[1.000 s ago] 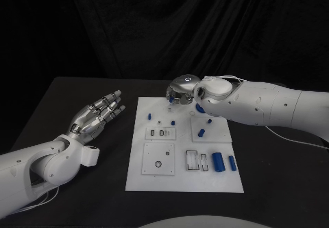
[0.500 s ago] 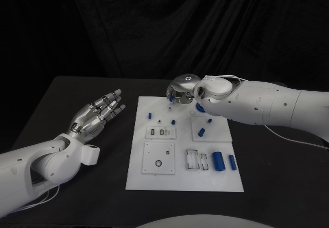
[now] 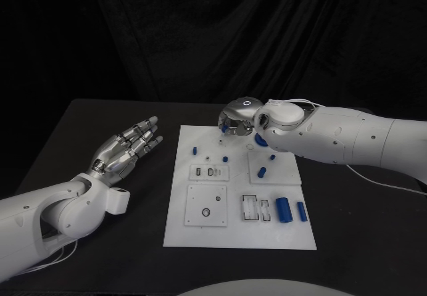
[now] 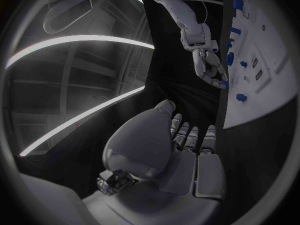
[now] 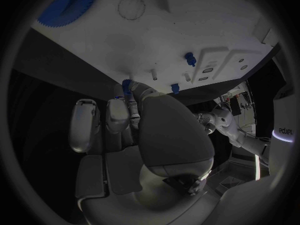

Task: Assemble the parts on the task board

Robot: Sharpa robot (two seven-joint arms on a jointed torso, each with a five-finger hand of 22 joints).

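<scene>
Little has moved over the last second: the right hand (image 3: pixel 239 118) has shifted only slightly at the far edge of the white board (image 3: pixel 239 237), and the left hand (image 3: pixel 124 151) has stayed where it was.

From the head camera, the right hand hangs over the board's far edge with a small blue peg (image 3: pixel 219 127) at its fingertips. Just under that hand a blue gear (image 3: pixel 260 140) peeks out from behind the wrist. Nearer the robot from the hand, a raised plate (image 3: pixel 209 174) with two slots lies beside another raised plate (image 3: pixel 274 173) with a blue peg (image 3: pixel 263 171) standing in it. Nearer still, a black-rimmed tray (image 3: pixel 256 208) holds two pale blocks, with a large blue cylinder (image 3: pixel 284 210) and a slimmer one (image 3: pixel 302 211) lying just beside it. The left hand floats off the board's left side, fingers straight and spread, holding nothing.

The left wrist camera shows its own hand (image 4: pixel 187 145) flat and empty, and across the table the right hand (image 4: pixel 209 67) pointing down at the board's edge (image 4: pixel 240 112).

The right wrist camera shows its own fingers (image 5: pixel 134 102) curled up to the board, the small blue peg (image 5: pixel 127 86) pinched at their tips against its edge, the blue gear (image 5: pixel 65 7) beyond them.
</scene>
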